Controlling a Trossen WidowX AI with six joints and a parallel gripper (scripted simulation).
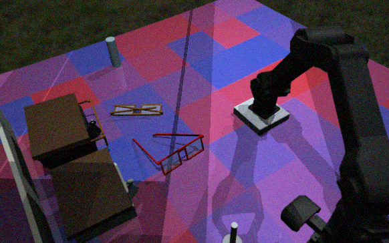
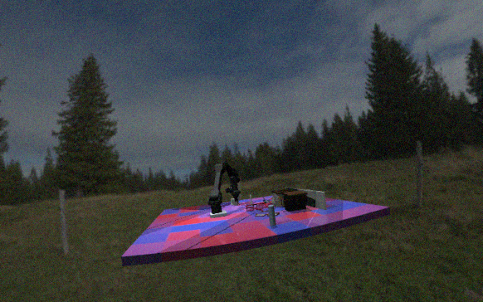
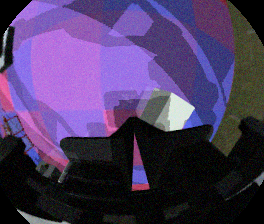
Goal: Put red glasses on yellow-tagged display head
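The red glasses (image 1: 179,151) (image 2: 259,205) (image 3: 23,131) stand on the table with both temples unfolded, lenses towards the near right in the top view. Two dark display heads with brown tops stand left of them. The far one (image 1: 57,125) wears orange-brown glasses (image 1: 97,115). The near one (image 1: 90,190) has a small grey nose (image 1: 130,183) and no glasses that I can see. No yellow tag is discernible. My gripper (image 3: 132,119) is shut and empty, above the table and away from the red glasses; its fingertips are not clear in the top and exterior views.
Folded orange-brown glasses (image 1: 137,113) lie beyond the red ones. A grey cylinder (image 1: 113,53) (image 2: 271,216) stands at the back. A pale panel (image 1: 7,143) (image 2: 320,200) stands behind the heads. A post with a pale top (image 1: 234,227) stands in front. A white block (image 3: 181,111) lies beyond my fingertips.
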